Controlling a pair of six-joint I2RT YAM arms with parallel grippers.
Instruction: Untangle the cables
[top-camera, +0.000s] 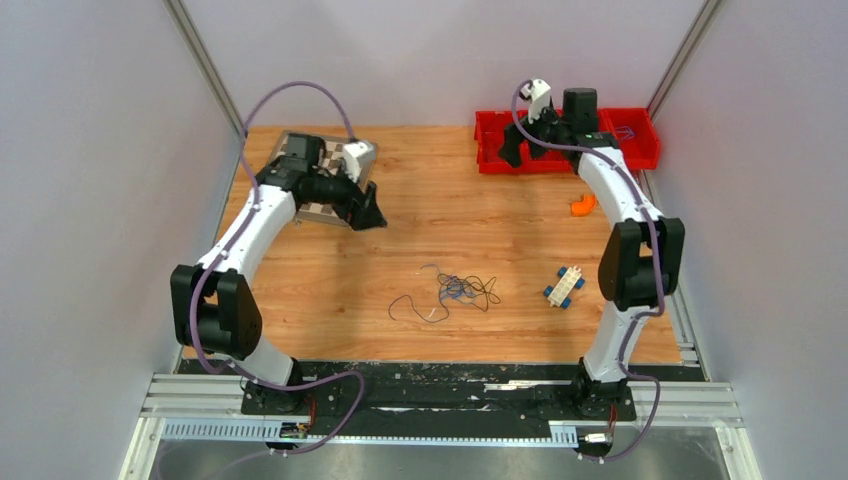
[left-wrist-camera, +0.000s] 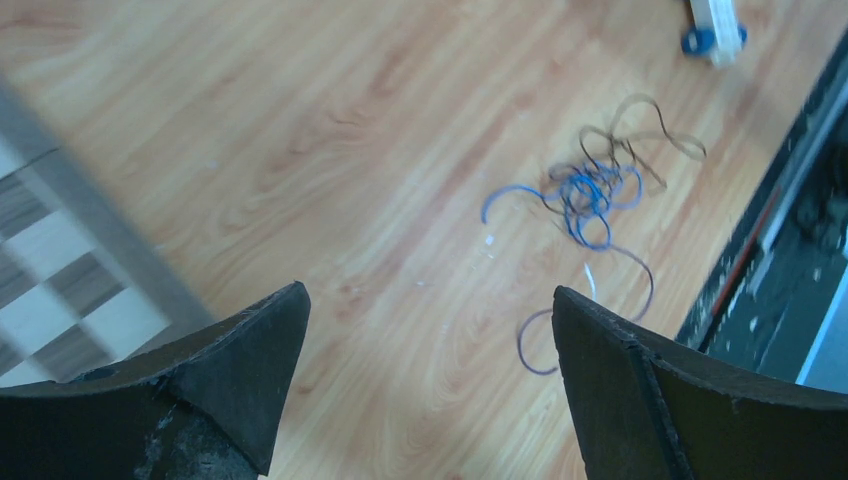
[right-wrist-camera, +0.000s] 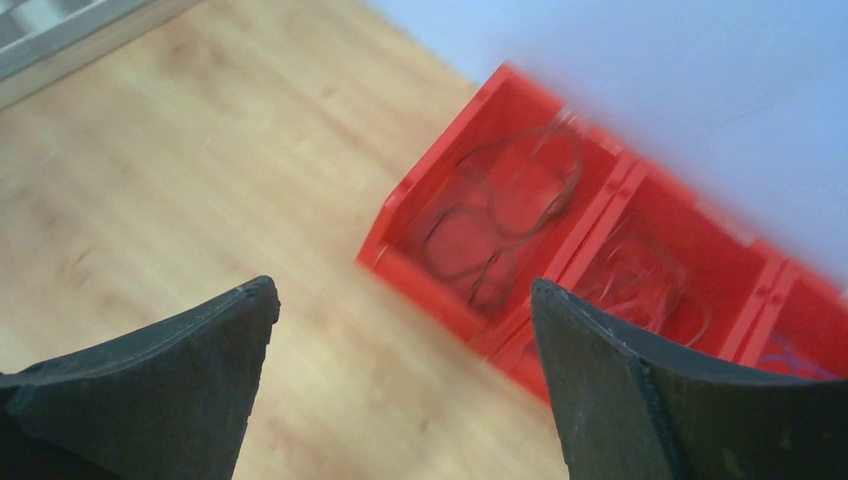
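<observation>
A small tangle of thin cables (top-camera: 458, 291), blue, purple and dark brown, lies on the wooden table near the front middle; it also shows in the left wrist view (left-wrist-camera: 590, 195). A purple loop (top-camera: 405, 306) trails off to its left. My left gripper (top-camera: 372, 215) hovers at the back left, open and empty, well away from the tangle (left-wrist-camera: 430, 300). My right gripper (top-camera: 512, 152) is open and empty at the back right, over the left end of the red bins (right-wrist-camera: 405, 300). Dark cables (right-wrist-camera: 500, 210) lie in the nearest bin.
A checkered board (top-camera: 325, 160) lies under my left arm at the back left. Red bins (top-camera: 640, 135) stand along the back right. An orange piece (top-camera: 582, 206) and a white and blue toy car (top-camera: 564, 287) lie on the right side.
</observation>
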